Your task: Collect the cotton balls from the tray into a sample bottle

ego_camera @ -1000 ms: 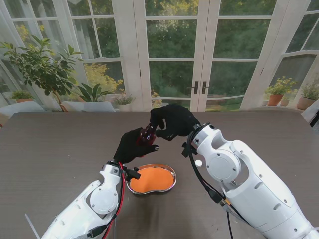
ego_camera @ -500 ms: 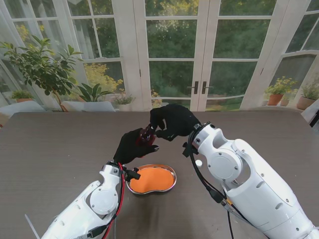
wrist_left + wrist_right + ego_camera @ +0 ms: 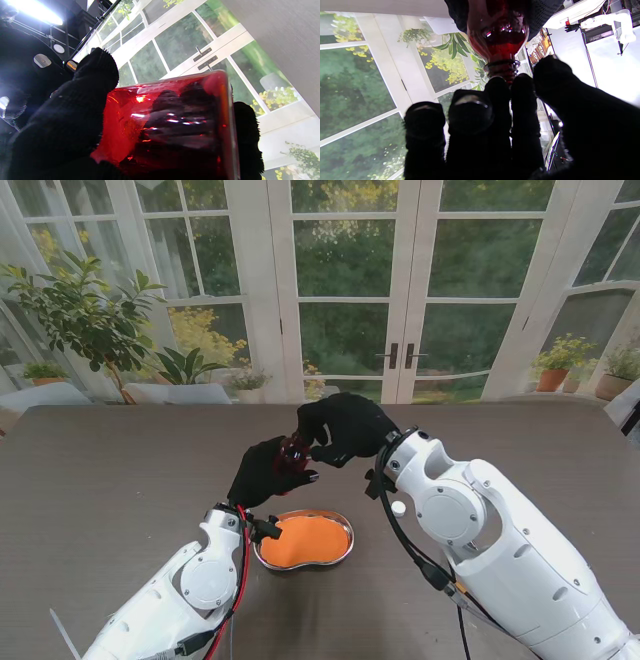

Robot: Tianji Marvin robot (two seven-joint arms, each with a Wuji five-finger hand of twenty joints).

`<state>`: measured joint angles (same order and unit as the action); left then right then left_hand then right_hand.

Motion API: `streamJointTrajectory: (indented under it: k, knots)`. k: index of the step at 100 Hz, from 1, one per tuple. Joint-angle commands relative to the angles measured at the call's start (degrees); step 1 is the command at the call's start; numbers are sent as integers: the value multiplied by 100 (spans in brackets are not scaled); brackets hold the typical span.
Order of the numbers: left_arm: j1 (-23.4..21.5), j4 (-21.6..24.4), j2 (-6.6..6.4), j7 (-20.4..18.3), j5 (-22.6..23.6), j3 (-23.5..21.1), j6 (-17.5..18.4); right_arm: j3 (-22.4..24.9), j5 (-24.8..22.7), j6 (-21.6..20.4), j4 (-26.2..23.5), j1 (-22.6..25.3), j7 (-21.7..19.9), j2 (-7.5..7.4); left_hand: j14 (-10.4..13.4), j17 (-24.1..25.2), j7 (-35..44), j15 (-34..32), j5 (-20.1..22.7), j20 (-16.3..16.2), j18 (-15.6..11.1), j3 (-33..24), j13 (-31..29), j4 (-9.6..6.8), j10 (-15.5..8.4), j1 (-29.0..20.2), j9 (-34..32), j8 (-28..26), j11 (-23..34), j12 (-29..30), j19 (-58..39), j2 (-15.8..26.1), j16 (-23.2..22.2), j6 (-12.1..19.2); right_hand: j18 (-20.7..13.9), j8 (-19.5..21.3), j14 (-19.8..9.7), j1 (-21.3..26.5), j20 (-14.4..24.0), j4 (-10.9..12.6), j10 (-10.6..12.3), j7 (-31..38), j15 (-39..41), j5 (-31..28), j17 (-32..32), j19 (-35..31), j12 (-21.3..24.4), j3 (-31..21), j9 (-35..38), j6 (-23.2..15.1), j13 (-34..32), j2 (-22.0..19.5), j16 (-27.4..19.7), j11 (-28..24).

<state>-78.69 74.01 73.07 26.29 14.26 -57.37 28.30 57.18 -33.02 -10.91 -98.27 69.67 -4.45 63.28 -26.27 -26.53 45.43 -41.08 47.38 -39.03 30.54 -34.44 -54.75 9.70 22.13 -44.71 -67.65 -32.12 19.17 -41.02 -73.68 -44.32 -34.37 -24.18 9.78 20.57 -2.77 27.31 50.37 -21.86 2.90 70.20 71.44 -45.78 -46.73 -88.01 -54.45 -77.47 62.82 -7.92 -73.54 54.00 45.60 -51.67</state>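
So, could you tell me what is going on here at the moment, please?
The robot holds a red sample bottle up over the table in its left hand. The right hand is at the bottle's threaded neck, fingers bunched against its mouth; whether they hold a cotton ball cannot be seen. The metal tray, nearer to me, shows an orange inside, and no cotton balls can be made out in it.

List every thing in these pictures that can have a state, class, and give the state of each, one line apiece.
Sample bottle: red, see-through, held off the table; cap on or off cannot be told.
Left hand: fingers shut round the bottle's body.
Right hand: fingers at the bottle's threaded neck; grip unclear.
Tray: on the table, lined orange; no cotton balls can be made out.
Doors: closed.
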Motion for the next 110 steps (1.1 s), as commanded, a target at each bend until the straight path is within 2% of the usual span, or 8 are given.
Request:
streamJointTrajectory:
  k: [1, 26, 44, 110]
  knots:
    - [2, 34, 24, -100, -18, -13, -5, -19, -31, 8, -15, 11, -53, 25, -10, 202, 515, -118, 712, 18, -215, -885, -26, -61, -635, -907, -405, -118, 35, 42, -35, 1128, -52, 1388, -64, 116, -85, -3, 65, -19, 161, 173, 92, -16, 47, -5, -86, -257, 142, -153, -205, -30, 80, -84]
    - [5, 30, 22, -103, -11, -8, -2, 31, 28, 6, -68, 36, -148, 7, -9, 206, 509, -117, 709, 18, -216, -889, -20, -64, -628, -915, -398, -116, 36, 37, -33, 1123, -52, 1383, -64, 63, -52, -91, 73, -21, 145, 73, 11, 65, 95, 17, -60, -201, 53, -178, -198, -120, 48, -14]
    - [2, 25, 17, -105, 11, -16, 11, 45, 94, 64, -54, 9, -171, 12, -5, 206, 509, -116, 717, 18, -216, -891, -25, -65, -631, -911, -401, -110, 38, 30, -32, 1117, -51, 1395, -76, -54, -1, -356, 99, -21, 90, -115, -19, 233, 135, 18, -31, -126, -13, -83, -198, -474, 46, 36]
    - [-16, 26, 20, -55, 62, -25, 22, 75, 73, 116, -14, -37, -233, 1, 18, 204, 513, -112, 714, 20, -227, -892, -24, -62, -658, -902, -399, -105, 29, 13, -31, 1115, -49, 1429, -67, -139, 23, -486, 140, 19, 60, -218, -60, 293, 155, 29, 49, 0, -65, 69, -198, -720, 53, 93]
